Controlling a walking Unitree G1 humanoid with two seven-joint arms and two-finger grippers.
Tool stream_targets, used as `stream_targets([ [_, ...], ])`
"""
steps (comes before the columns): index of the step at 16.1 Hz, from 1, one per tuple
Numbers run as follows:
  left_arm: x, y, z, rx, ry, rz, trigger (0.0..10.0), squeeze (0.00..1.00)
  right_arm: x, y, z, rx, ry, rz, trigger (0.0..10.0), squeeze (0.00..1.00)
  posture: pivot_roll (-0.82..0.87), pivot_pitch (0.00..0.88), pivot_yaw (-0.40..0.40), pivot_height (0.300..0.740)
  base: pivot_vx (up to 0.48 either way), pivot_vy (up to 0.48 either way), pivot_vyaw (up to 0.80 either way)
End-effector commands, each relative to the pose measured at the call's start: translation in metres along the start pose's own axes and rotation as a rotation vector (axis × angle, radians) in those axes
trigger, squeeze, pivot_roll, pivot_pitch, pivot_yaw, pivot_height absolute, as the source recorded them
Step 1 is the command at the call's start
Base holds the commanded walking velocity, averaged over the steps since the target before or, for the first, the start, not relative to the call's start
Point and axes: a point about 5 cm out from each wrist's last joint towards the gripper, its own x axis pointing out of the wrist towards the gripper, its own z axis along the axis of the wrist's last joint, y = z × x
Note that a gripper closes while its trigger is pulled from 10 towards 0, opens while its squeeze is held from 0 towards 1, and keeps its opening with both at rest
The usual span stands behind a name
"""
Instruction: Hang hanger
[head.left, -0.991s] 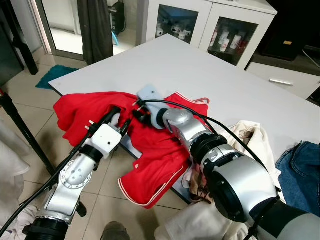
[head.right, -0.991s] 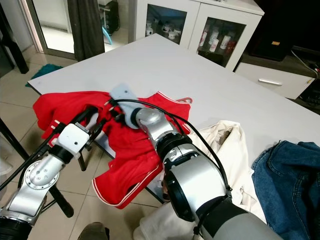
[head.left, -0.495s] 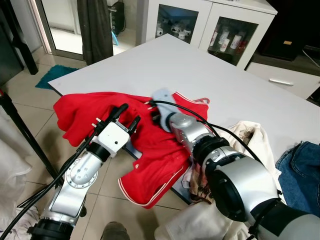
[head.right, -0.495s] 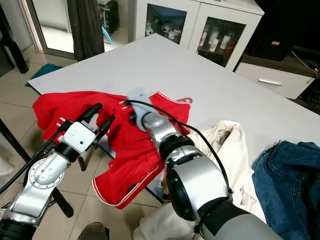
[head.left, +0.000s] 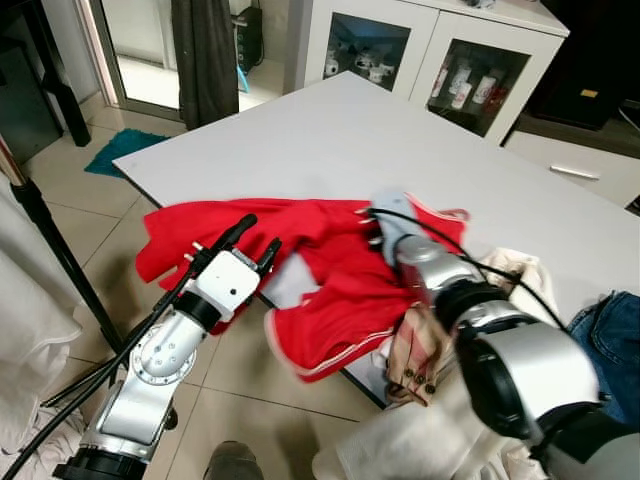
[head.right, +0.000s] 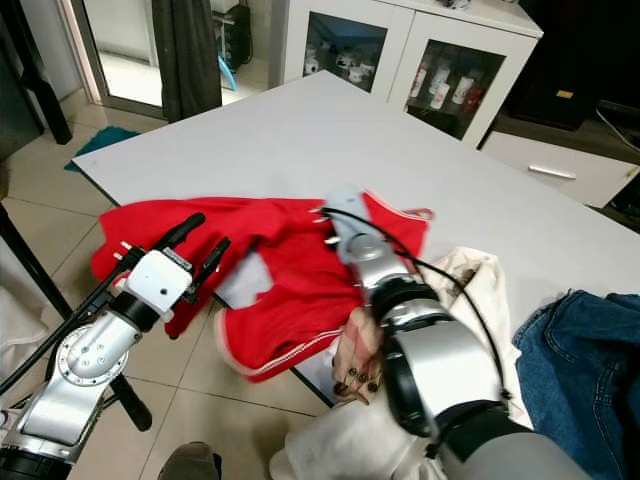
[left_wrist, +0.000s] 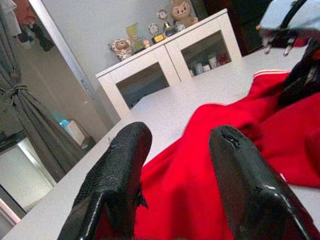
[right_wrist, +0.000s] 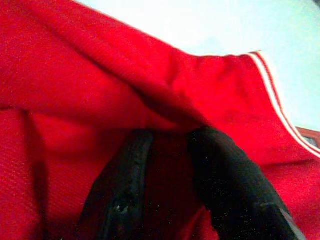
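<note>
The red shirt (head.left: 340, 290) with white trim lies crumpled at the near corner of the white worktop (head.left: 330, 130). Its lower part hangs over the edge toward the tiled floor (head.left: 80, 200). Whether a hanger sits inside the cloth cannot be told, as folds cover everything there.

The right pincer (right_wrist: 170, 137) is pushed into the shirt near its trimmed neckline. Its two black fingers stand narrow, with a fold of red fabric caught between them and more red cloth draped around and over them. The silver right arm reaches in from the near right, with a black cable looped along it.

The left pincer (head.left: 258, 232) hovers over the shirt's left part, at the worktop's near edge. Its fingers are spread wide with nothing between them, the red cloth just below and beyond the tips.

Just right of the shirt, a cream garment (head.right: 470, 275) lies bunched at the worktop edge, and blue jeans (head.right: 590, 340) lie farther right. Beyond the worktop stands a white cabinet (head.left: 440, 60) with glass doors and small items inside. To the left are a dark curtain (head.left: 205, 50), a teal mat (head.left: 120, 148) on the floor and a black slanted pole (head.left: 50, 250).
</note>
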Motion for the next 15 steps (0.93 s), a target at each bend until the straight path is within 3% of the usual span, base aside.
stream_targets([
  [1, 0.002, -0.004, 0.004, 0.007, -0.011, -0.025, 10.0, 0.00, 0.000, -0.014, -0.016, 0.017, 0.061, -0.055, 10.0, 0.00, 0.32, 0.031, -0.153, 0.740, 0.000, 0.000, 0.00],
  [4, 0.002, -0.005, 0.003, 0.006, -0.006, -0.031, 10.0, 0.00, 0.000, -0.029, -0.008, 0.036, 0.020, -0.067, 10.0, 0.00, 0.31, 0.030, -0.150, 0.740, 0.000, 0.000, 0.00],
  [5, 0.002, -0.005, 0.003, 0.009, -0.004, -0.034, 10.0, 0.00, -0.001, -0.024, 0.014, -0.026, -0.069, 0.005, 10.0, 0.00, 0.30, 0.031, -0.150, 0.740, 0.000, 0.000, 0.00],
  [11, 0.003, -0.005, 0.004, 0.015, -0.007, -0.033, 10.0, 0.00, -0.009, -0.029, 0.063, -0.200, -0.255, 0.095, 10.0, 0.00, 0.30, 0.030, -0.155, 0.740, 0.000, 0.000, 0.00],
  [14, -0.001, -0.003, 0.005, 0.013, -0.012, -0.025, 10.0, 0.00, -0.016, -0.022, 0.090, -0.227, -0.361, 0.232, 10.0, 0.00, 0.31, 0.029, -0.164, 0.740, 0.000, 0.000, 0.00],
  [15, -0.003, -0.002, 0.007, 0.010, -0.019, -0.024, 10.0, 0.00, -0.019, -0.006, 0.092, -0.214, -0.376, 0.392, 10.0, 0.00, 0.31, 0.028, -0.167, 0.740, 0.000, 0.000, 0.00],
])
